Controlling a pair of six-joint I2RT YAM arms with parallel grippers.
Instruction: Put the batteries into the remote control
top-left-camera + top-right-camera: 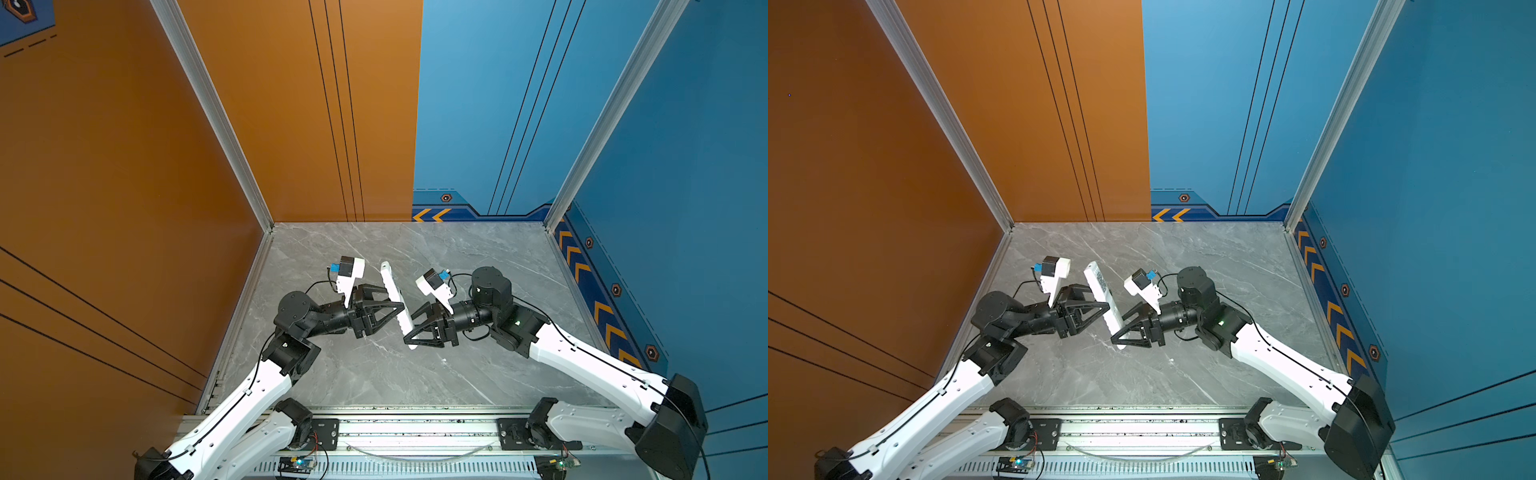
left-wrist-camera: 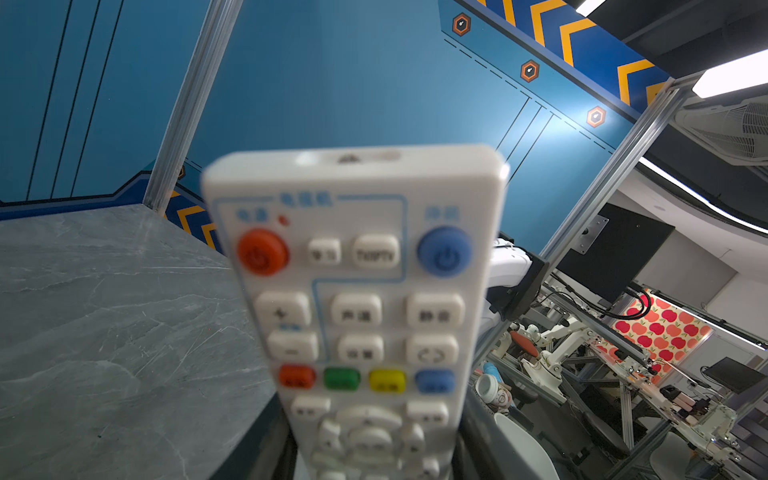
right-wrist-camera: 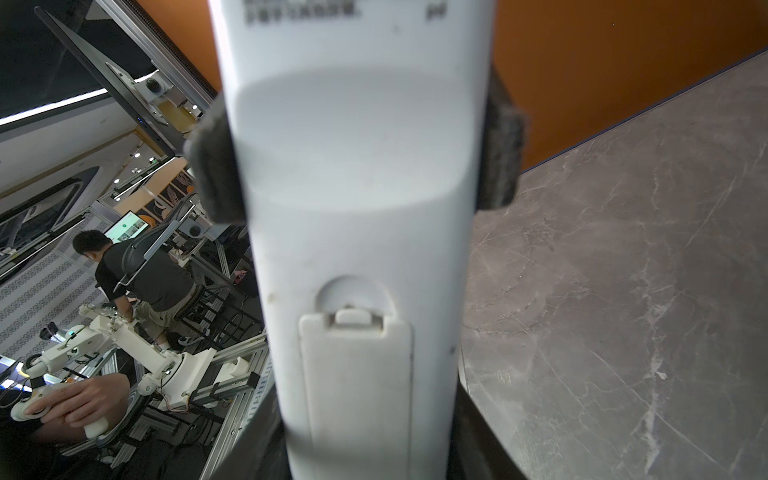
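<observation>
The white remote control [image 1: 389, 277] [image 1: 1096, 277] hangs tilted above the table, held by both grippers. My left gripper [image 1: 400, 306] [image 1: 1106, 308] is shut across its middle, and my right gripper [image 1: 409, 337] [image 1: 1115, 340] is shut on its near end. In the left wrist view the remote control [image 2: 357, 291] shows its button face, with the left gripper [image 2: 374, 457] clamping its sides. In the right wrist view the remote control [image 3: 357, 174] shows its plain back, and the battery cover [image 3: 357, 374] sits shut in place. The left gripper's grey pads [image 3: 214, 174] press its two edges there, and the right gripper [image 3: 365, 457] grips the bottom end. The batteries are out of view.
A grey marble table [image 1: 457, 374] lies under the arms. An orange wall [image 1: 124, 208] bounds it on the left, an orange and blue wall at the back, and a blue wall on the right. An aluminium rail [image 1: 415, 428] carrying the arm bases runs along the front edge.
</observation>
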